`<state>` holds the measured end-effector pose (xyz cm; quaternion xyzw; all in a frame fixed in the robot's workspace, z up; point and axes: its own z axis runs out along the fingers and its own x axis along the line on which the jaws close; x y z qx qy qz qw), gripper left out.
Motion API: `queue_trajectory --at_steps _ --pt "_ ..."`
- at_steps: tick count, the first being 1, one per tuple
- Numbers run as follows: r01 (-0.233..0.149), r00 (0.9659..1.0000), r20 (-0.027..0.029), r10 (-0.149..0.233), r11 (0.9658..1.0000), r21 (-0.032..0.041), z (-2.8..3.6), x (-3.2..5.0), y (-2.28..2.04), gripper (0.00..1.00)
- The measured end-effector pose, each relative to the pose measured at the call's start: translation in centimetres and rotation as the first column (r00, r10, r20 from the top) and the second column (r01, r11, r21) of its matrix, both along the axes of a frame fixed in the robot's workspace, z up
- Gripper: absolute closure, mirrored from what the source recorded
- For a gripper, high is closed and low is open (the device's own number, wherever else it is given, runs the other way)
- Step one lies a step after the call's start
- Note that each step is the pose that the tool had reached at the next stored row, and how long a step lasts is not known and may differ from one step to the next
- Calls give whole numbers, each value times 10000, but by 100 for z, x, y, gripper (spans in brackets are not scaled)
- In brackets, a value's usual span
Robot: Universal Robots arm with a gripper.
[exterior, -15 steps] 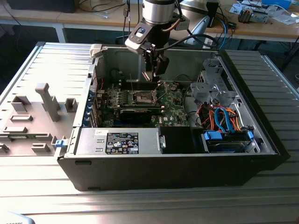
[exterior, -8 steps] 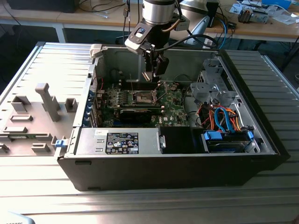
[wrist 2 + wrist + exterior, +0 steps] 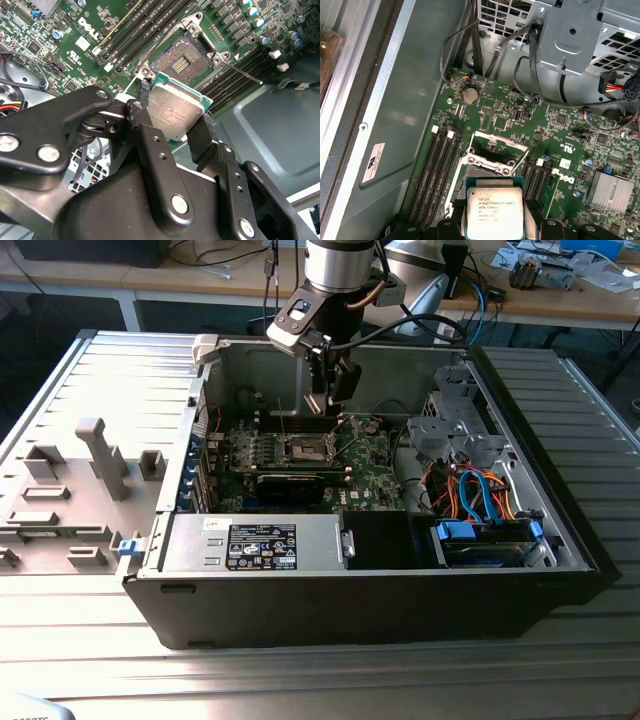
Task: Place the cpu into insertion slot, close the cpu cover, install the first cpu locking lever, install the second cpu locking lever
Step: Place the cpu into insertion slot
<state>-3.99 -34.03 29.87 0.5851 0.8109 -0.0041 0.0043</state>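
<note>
My gripper (image 3: pixel 335 390) hangs in the upper middle of the exterior view, inside the open computer case (image 3: pixel 400 615) and above the green motherboard (image 3: pixel 372 468). It is clenched on the cpu (image 3: pixel 175 107): in both wrist views the two black fingers (image 3: pixel 142 97) press on opposite edges of the chip, its pale metal top faces up, and its other two edges are free.

The cpu (image 3: pixel 495 210) is in the air, not seated. In the second wrist view one of its corners overlaps the near rim of the insertion slot (image 3: pixel 181 62); the slot's dark centre is uncovered and nothing lies in it. I cannot tell how high the chip sits above the board.

In the first wrist view the cpu cover (image 3: pixel 490 162) stands swung open just beyond the chip, its square window showing, so that side of the slot has a metal edge close by. A thin locking lever (image 3: pixel 242 72) sticks out from the slot's corner across the memory slots (image 3: pixel 240 62).

In the exterior view the insertion slot (image 3: pixel 307 448) lies below and slightly to the exterior view's left of my fingers. The drive cage (image 3: pixel 455 425) and its cables (image 3: pixel 470 490) are well apart on the exterior view's right. The case's back wall (image 3: pixel 400 375) rises behind the gripper, with open room between the two.
</note>
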Motion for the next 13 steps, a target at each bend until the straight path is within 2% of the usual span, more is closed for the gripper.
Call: queue_trajectory --at_steps 13 --pt "87 10000 0 -87 10000 0 -5 0 0 46"
